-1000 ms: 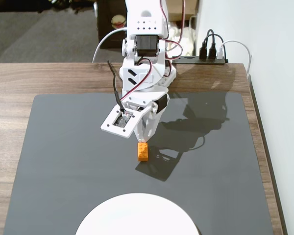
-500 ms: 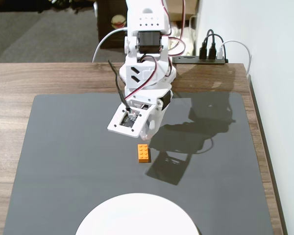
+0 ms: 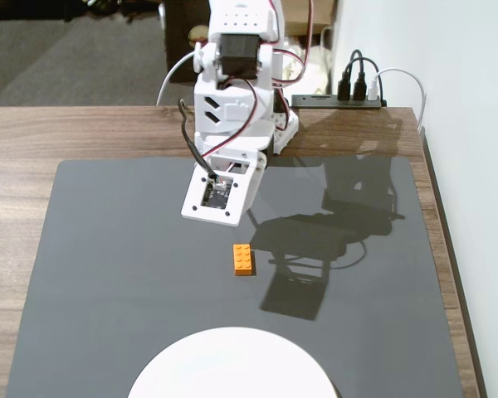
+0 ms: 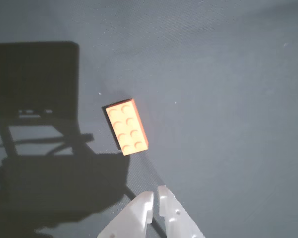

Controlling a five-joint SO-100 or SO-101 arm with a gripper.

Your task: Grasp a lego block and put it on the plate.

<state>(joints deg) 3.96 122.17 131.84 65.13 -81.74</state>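
Observation:
The orange lego block (image 3: 243, 259) lies flat on the dark grey mat, studs up, near the mat's middle. In the wrist view the block (image 4: 127, 127) lies above and a little left of my fingertips. My gripper (image 4: 156, 193) enters that view from the bottom edge; its white jaws stand almost together with only a thin slit between them, holding nothing. In the fixed view the arm's white head (image 3: 222, 192) hangs above the mat, behind the block and a little to its left; the fingertips are hidden under it. The white plate (image 3: 232, 365) lies at the mat's front edge, partly cut off.
The dark grey mat (image 3: 108, 274) covers most of a wooden table (image 3: 33, 133). A black power strip with plugs (image 3: 349, 95) sits at the back right. A white wall (image 3: 465, 124) runs along the right side. The arm's shadow falls right of the block.

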